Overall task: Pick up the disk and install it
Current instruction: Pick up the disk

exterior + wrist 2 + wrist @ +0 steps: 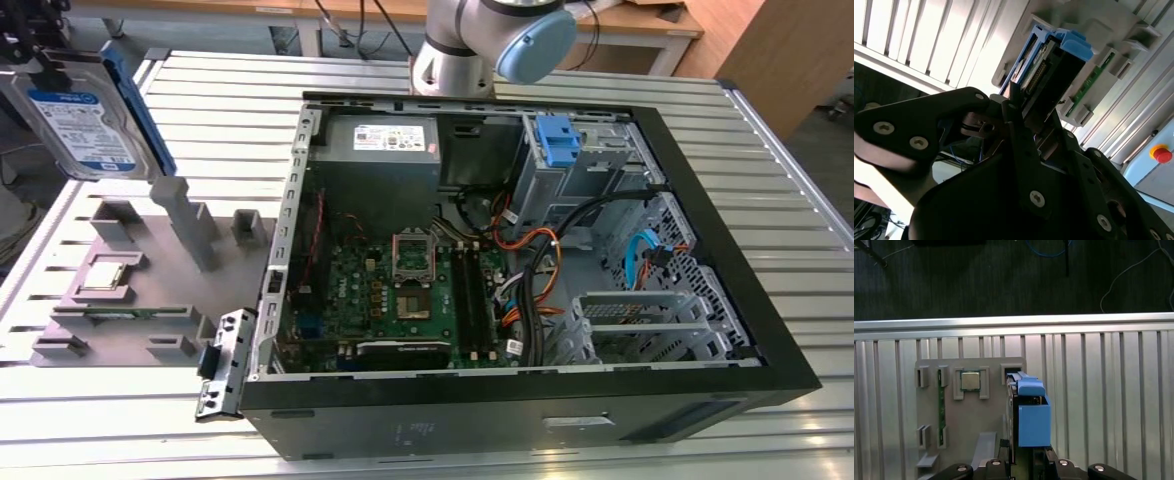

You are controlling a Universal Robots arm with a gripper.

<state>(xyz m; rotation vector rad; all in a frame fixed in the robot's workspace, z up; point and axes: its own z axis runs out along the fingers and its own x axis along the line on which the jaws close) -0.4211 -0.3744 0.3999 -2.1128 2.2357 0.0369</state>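
Observation:
The disk (80, 120), a silver drive with a blue-and-white label in a blue carrier, hangs upright in the air at the exterior view's far left, above the grey fixture tray (134, 300). My gripper (40, 55) is shut on its upper end. In the first wrist view the disk (1029, 415) appears edge-on, reaching out from the gripper (1021, 462) over the tray (979, 415). In the second wrist view the black fingers (1019, 135) clamp the disk (1054, 55), whose connector edge points away from them.
An open computer case (747, 300) lies on the slatted table, with a motherboard (400, 290), a grey power-supply box (394, 140) and a blue bracket (554, 140) on the drive cage. The tray carries a processor chip (970, 381) and a memory stick (941, 410). A red button (1160, 151) sits beyond the table.

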